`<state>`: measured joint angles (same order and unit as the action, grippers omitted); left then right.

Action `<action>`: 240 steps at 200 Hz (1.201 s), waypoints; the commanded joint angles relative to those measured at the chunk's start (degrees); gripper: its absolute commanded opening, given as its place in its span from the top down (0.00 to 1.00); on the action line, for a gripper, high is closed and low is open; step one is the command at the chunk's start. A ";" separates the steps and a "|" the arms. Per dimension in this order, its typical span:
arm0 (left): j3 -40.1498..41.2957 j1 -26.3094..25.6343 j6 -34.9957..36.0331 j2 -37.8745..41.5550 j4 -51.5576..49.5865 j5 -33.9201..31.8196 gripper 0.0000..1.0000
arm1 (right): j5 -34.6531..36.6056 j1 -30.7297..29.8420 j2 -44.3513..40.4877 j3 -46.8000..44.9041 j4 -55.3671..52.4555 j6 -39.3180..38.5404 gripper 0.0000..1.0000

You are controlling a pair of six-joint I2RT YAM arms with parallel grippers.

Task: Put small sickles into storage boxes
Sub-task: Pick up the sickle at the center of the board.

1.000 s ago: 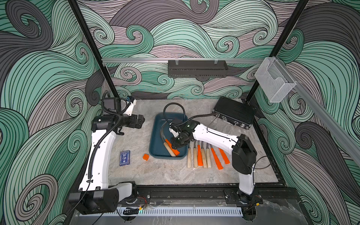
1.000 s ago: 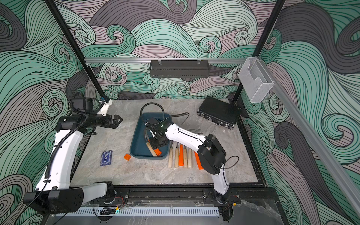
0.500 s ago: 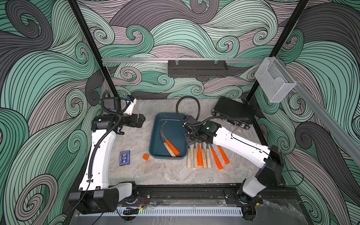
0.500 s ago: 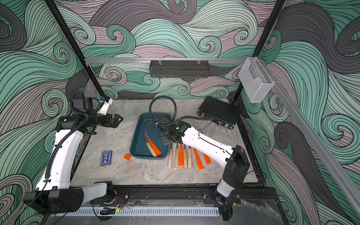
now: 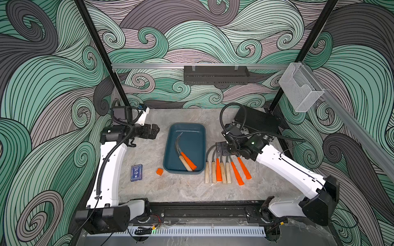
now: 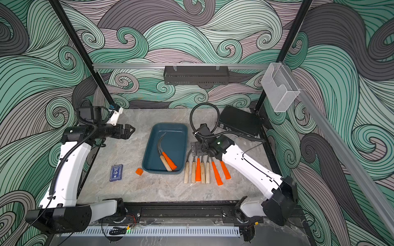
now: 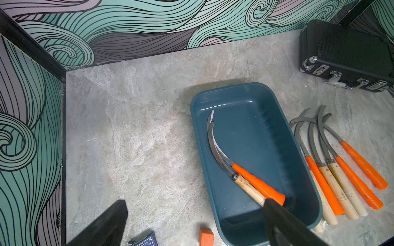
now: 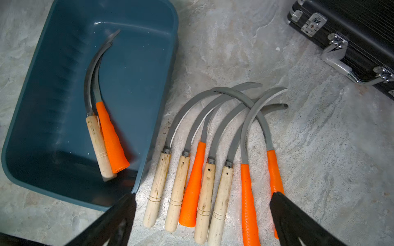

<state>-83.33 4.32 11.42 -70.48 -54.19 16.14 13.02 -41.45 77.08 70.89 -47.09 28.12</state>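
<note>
The right end effector (image 5: 221,149), arm stretched low to centre frame, gapes seemingly just above seven sickles (image 5: 223,172) on the desk (image 5: 191,189). Two sickles (image 5: 185,156) lie in the tray (image 5: 170,136). The left end effector (image 5: 154,131) hangs released, centre-left.

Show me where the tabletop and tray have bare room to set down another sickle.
Inside the teal tray, the back part of the floor toward the loose sickles is bare; its two sickles lie aslant, handles toward the front. Bare tabletop runs between tray and back wall, and along the front edge. Crowded: seven loose sickles, blades crossing, beside the tray under the open right gripper.
</note>
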 commanded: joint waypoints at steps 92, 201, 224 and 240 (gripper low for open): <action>-5.47 -0.60 -0.14 0.64 -4.08 -0.91 0.01 | -17.25 7.87 -7.82 -15.57 9.69 0.70 0.13; -3.02 -0.63 1.67 1.69 -3.42 0.13 0.02 | -10.98 8.64 -11.41 -21.52 -0.47 2.31 0.27; -2.95 -0.62 1.94 1.54 -3.44 1.34 0.01 | -10.22 9.40 -11.76 -23.23 -2.11 2.78 0.30; -2.47 -0.67 1.78 1.48 -3.04 2.10 0.01 | -10.75 10.13 -12.36 -24.58 -2.46 3.52 0.31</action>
<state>-86.06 3.97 12.58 -69.56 -56.82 16.03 1.21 -32.36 66.04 47.97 -46.48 30.13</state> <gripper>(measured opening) 0.986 0.694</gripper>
